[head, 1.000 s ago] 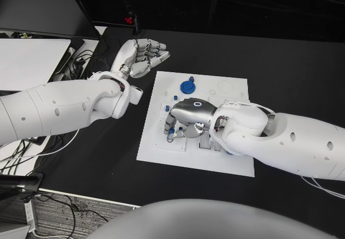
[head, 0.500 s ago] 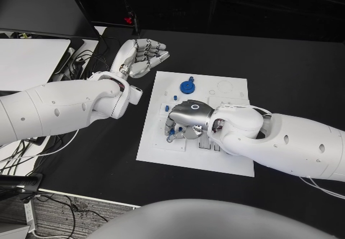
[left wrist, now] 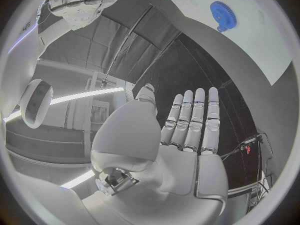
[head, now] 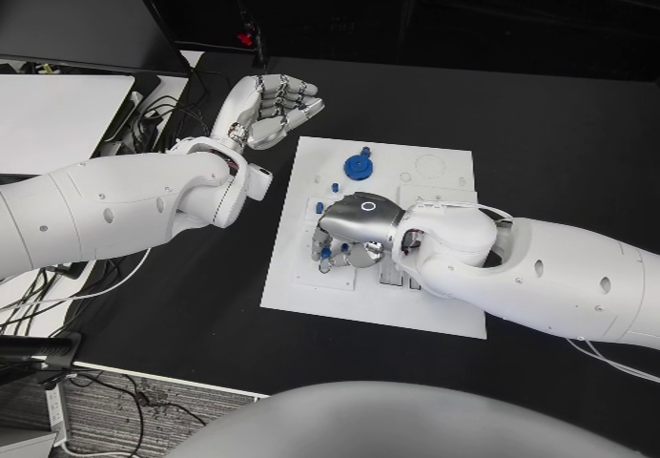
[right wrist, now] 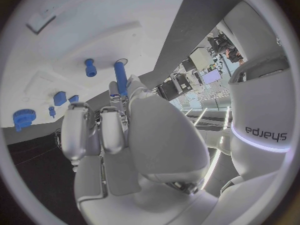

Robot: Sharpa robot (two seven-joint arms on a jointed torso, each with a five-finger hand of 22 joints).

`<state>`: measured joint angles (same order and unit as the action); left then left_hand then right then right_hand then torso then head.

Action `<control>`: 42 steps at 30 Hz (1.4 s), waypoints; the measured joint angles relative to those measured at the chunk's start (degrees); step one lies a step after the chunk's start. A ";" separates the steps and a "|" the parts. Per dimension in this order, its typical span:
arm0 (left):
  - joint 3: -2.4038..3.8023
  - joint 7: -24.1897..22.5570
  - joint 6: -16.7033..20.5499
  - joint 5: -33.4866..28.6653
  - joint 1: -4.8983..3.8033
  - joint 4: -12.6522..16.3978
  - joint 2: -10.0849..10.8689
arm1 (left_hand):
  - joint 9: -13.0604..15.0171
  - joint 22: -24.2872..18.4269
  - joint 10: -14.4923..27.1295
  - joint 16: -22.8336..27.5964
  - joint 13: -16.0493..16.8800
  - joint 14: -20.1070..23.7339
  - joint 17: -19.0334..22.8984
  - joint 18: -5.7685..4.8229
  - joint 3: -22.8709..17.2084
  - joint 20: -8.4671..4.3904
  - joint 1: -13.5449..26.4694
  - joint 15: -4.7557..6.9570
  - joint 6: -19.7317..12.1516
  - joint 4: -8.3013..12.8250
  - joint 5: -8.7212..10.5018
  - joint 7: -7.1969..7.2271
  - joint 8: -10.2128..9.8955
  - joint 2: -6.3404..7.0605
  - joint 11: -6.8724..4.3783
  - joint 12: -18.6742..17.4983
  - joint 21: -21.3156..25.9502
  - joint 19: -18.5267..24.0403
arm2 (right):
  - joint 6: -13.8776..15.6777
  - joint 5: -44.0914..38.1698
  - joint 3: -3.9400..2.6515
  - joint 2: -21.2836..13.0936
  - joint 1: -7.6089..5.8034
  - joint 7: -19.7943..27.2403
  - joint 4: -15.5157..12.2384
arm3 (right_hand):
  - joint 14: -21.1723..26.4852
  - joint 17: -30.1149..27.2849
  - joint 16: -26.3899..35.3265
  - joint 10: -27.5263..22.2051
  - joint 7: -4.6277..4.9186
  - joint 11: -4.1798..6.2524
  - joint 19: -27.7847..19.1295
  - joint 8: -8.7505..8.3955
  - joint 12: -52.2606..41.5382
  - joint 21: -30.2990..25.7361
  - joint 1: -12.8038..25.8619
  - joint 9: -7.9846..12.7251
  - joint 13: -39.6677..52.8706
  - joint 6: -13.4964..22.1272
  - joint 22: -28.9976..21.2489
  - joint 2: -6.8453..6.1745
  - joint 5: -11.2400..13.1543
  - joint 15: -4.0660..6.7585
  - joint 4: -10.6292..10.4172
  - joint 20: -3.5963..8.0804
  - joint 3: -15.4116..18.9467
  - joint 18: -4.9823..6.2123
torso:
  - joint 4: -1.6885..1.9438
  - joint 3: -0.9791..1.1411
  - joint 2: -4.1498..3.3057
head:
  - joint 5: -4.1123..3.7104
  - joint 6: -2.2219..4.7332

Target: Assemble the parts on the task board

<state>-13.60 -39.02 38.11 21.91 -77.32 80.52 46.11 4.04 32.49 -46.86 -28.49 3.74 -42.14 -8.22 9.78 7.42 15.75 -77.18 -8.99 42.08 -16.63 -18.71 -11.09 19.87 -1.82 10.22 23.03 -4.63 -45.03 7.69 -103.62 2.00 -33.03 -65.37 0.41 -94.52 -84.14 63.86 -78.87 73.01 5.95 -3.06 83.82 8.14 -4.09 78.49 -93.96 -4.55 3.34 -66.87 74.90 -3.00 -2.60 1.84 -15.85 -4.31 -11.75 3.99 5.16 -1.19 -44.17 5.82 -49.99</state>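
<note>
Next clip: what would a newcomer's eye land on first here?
The right hand reaching down over the middle of the white task board, its fingers among small blue parts. Next, the blue gear near the board's far edge, and the left hand raised beyond the board's far-left corner.

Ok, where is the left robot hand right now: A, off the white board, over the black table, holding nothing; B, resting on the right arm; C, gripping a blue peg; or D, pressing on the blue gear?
A: the left robot hand sits beyond the task board's edge, over the black table, fingers holding nothing.
</note>
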 measured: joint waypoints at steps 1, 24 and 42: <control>0.00 0.00 0.00 0.00 0.00 0.00 0.00 | 0.00 0.00 0.00 0.00 0.00 0.00 0.00 0.00 0.00 0.00 0.00 0.00 0.00 0.00 0.00 0.00 0.00 0.00 0.00 0.00 0.00 0.00 | -0.01 -0.03 -0.02 0.04 0.05 0.02 0.01 | 0.00 0.00 0.00 0.00 0.00 0.00 0.00 0.00 0.00 0.00 0.00 0.01 0.00 0.00 0.00 0.00 0.00 0.00 0.00 0.00 0.00 0.00 | 0.00 0.00 0.00 | 0.00 0.00; 0.00 0.00 0.01 0.00 0.00 -0.04 -0.04 | 0.00 0.01 0.00 0.00 0.00 0.00 -0.01 0.00 0.00 0.00 0.00 0.00 0.00 0.00 0.00 0.00 0.00 0.00 0.00 0.00 0.00 0.00 | -1.43 -0.81 -0.35 0.42 0.51 -0.30 0.01 | 0.00 -0.10 0.00 0.00 0.29 0.00 0.00 -0.06 0.66 0.00 -0.09 0.08 0.00 0.12 0.00 0.09 0.00 0.00 -0.01 0.00 0.02 0.00 | -0.04 0.00 0.01 | -0.15 0.00; 0.00 0.00 0.00 0.00 0.00 -0.19 -0.10 | 0.00 0.01 0.00 0.00 0.00 0.00 -0.02 0.00 0.00 0.00 0.00 0.00 0.00 0.00 0.00 0.00 0.00 0.00 0.00 0.00 0.00 0.00 | -2.98 -1.26 -0.51 0.10 0.50 -1.29 -0.66 | 0.00 -0.31 0.00 -0.01 0.21 0.00 0.00 -0.22 0.43 0.00 -0.08 0.09 0.02 0.20 0.00 0.09 0.00 0.00 -0.02 0.00 0.02 0.00 | -0.07 0.02 0.00 | -0.51 -0.01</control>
<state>-13.60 -39.02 38.10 21.91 -77.32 80.33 46.01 4.04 32.50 -46.86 -28.49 3.74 -42.14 -8.23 9.78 7.42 15.75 -77.18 -8.99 42.08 -16.63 -18.71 -11.09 19.87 -1.82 10.21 23.03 -4.63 -45.03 4.71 -104.88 1.49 -32.93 -64.86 -0.88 -95.17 -84.14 63.54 -78.87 73.00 6.16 -3.06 83.82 7.92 -3.67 78.49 -94.04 -4.47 3.36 -66.67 74.90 -2.91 -2.60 1.84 -15.87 -4.31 -11.74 3.99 5.09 -1.17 -44.17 5.32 -49.99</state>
